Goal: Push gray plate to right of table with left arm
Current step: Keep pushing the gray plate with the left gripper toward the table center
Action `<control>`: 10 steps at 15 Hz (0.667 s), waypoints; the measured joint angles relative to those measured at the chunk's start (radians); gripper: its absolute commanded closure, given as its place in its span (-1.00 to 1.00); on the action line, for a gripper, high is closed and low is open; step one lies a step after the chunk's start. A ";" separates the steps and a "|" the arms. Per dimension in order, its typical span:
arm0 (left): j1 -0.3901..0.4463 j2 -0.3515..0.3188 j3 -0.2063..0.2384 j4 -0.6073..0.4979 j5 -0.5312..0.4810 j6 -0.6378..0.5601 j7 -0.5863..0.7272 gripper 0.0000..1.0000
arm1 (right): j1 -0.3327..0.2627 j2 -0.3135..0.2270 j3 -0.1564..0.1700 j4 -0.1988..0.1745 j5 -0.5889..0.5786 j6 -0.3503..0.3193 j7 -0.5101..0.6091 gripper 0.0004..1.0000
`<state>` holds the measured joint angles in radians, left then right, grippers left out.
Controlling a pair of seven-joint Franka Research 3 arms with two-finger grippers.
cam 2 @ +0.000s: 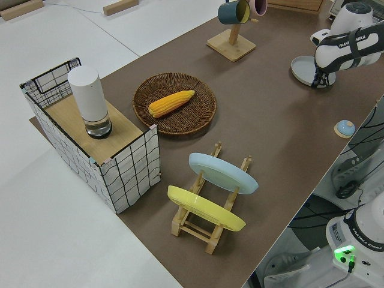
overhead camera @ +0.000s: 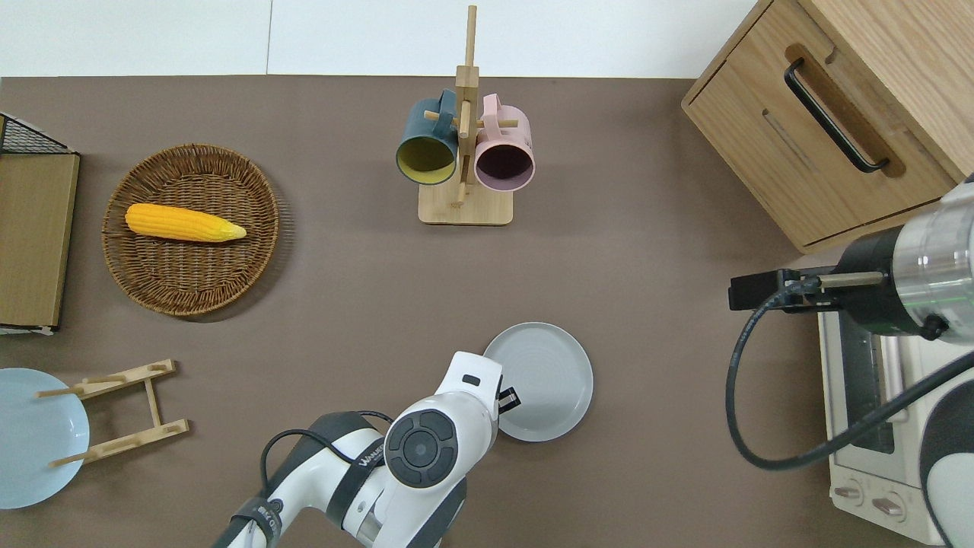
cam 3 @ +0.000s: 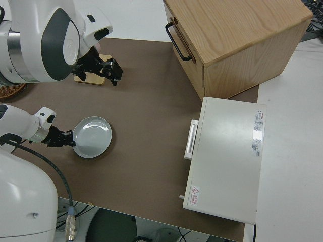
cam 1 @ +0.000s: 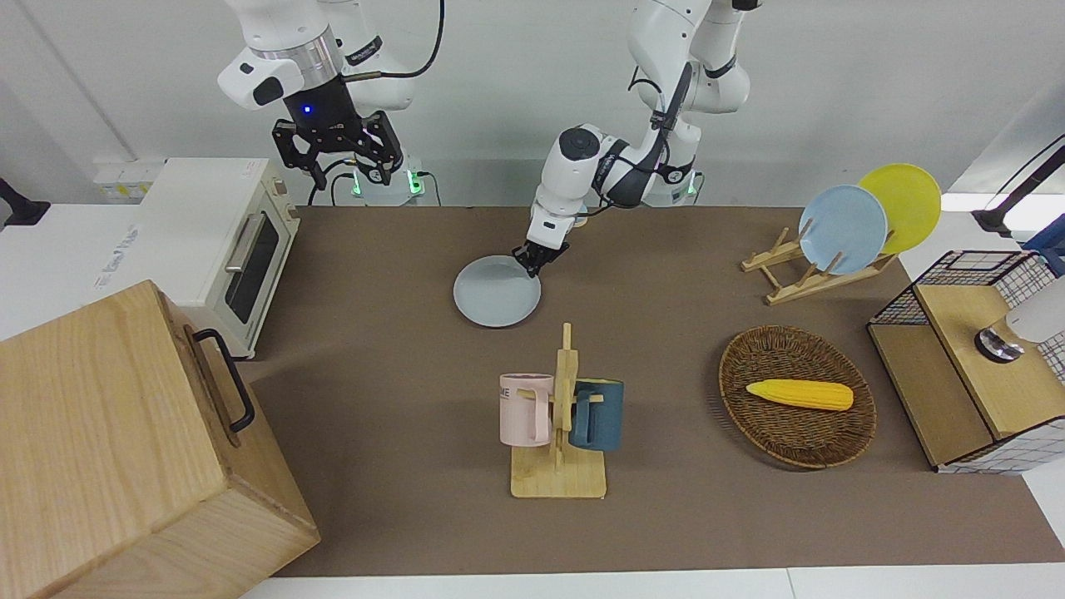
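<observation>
Jaws of the left gripper (cam 1: 538,259) sit low against the rim of the gray plate (cam 1: 496,291), and they are shut; the right gripper (cam 1: 337,150) hangs with its black fingers spread wide, that arm parked. Seen from overhead, the fingertips meet the plate at about nine o'clock on its rim, the edge toward the left arm's end. That round, shallow, smooth plate lies flat on the matte brown table (cam 1: 666,349), nearer to the robots than the mug stand (cam 1: 562,433). A round woven wicker basket (cam 1: 797,396) holds one yellow ear of corn (cam 1: 800,393) lying on its side. On the slatted wooden rack (cam 1: 803,270), a sky-blue plate (cam 1: 842,229) and a yellow plate (cam 1: 903,204) lean on edge. From the bamboo stand's pegs hang a pink mug (cam 1: 524,408) and a teal mug (cam 1: 597,413). The left arm (cam 1: 620,162) bends down from its base, its white wrist tilted toward the plate.
</observation>
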<state>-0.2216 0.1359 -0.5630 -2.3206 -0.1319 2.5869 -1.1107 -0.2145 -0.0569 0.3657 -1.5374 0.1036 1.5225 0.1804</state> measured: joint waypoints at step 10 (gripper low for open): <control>-0.024 0.052 -0.001 0.053 0.036 0.007 -0.061 -0.98 | 0.000 0.000 0.000 0.000 0.000 0.000 0.000 -0.99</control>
<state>-0.2457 0.1877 -0.5637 -2.2673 -0.0955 2.5937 -1.1715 -0.2145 -0.0569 0.3657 -1.5374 0.1036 1.5225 0.1804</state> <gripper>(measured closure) 0.934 0.004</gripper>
